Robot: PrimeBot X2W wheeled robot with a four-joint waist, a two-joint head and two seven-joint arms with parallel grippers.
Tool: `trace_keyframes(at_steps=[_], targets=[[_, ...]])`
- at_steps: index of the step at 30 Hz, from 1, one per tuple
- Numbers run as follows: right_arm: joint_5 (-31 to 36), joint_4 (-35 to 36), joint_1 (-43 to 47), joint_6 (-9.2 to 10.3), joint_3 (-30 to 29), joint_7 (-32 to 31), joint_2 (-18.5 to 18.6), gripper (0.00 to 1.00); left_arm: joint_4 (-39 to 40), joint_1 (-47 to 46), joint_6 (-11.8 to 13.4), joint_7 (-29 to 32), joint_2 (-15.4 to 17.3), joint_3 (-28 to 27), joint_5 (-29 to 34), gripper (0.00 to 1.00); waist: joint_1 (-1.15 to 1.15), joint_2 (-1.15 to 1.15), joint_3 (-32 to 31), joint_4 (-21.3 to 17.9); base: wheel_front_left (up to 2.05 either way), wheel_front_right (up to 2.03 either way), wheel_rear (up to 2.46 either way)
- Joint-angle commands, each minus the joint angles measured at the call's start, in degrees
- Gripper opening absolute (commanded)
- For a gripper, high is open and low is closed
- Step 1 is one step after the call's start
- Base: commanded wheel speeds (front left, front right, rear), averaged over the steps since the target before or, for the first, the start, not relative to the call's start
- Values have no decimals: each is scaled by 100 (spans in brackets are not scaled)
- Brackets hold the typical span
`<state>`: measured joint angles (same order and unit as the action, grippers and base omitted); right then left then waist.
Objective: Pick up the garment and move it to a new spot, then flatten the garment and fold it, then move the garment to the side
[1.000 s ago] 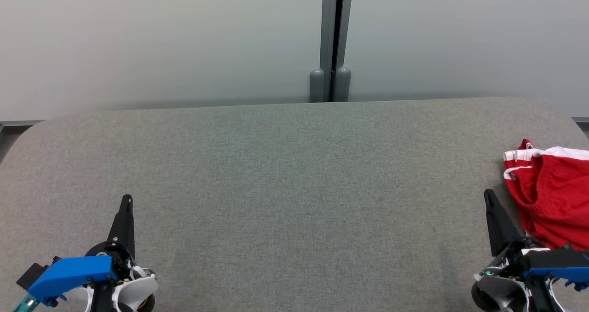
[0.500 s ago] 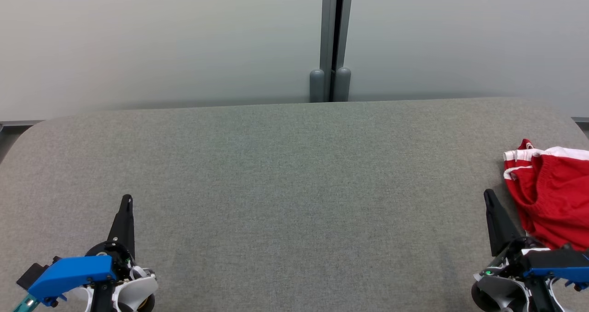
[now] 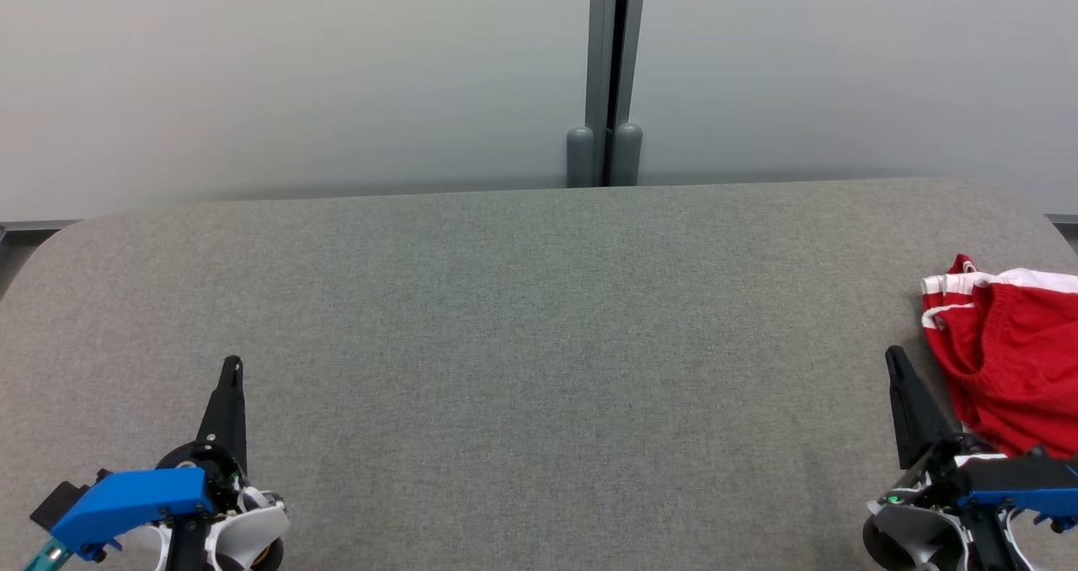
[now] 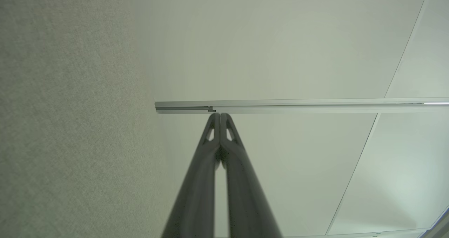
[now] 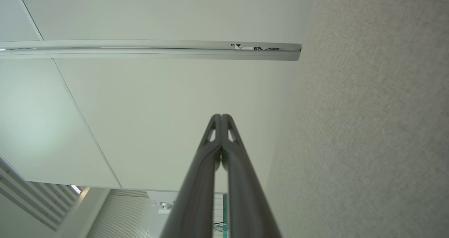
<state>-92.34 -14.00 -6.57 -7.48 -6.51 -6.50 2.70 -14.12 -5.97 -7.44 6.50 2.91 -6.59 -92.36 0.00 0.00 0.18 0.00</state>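
Observation:
A crumpled red garment (image 3: 1006,360) with white trim lies at the right edge of the grey table (image 3: 539,344), partly cut off by the head view's border. My right gripper (image 3: 894,359) is shut and empty, its tips just left of the garment and apart from it. At the lower left, my left gripper (image 3: 232,367) is shut too, far from the garment. In the wrist views each pair of fingers, left (image 4: 220,116) and right (image 5: 221,117), is pressed together with nothing between them.
A pale wall (image 3: 295,74) with a grey vertical post (image 3: 605,74) stands right behind the table's far edge. The table's corners are rounded. The felt-like tabletop stretches wide between the two grippers.

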Motion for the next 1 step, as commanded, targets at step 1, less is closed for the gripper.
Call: trace_keyframes(at_steps=[1], targets=[[-17,23,78,-2,-12,-26,34,0,30,-50,-25,23,-6,-9,-14,0,0,0,0,0,0,0,0]])
